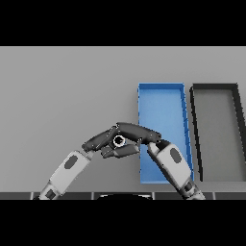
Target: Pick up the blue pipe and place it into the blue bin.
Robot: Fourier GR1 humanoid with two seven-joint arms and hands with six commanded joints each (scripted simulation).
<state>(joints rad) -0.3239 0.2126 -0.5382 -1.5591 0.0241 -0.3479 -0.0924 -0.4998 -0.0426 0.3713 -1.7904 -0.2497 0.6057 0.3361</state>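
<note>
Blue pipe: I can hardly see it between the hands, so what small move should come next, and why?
Probably finish handing the pipe to the right hand before carrying it over the blue bin. Both the left hand and right hand meet around it just left of the bin's edge.

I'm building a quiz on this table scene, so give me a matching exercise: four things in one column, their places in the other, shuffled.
Things:
1. blue bin
2. dark bin
3. left hand
4. right hand

Places:
A. farthest right on the table
B. over the grey table, left of both bins
C. at the blue bin's left wall, its arm crossing that bin's near corner
D. directly left of the dark bin

Pairs: 1-D, 2-A, 3-B, 4-C
</note>
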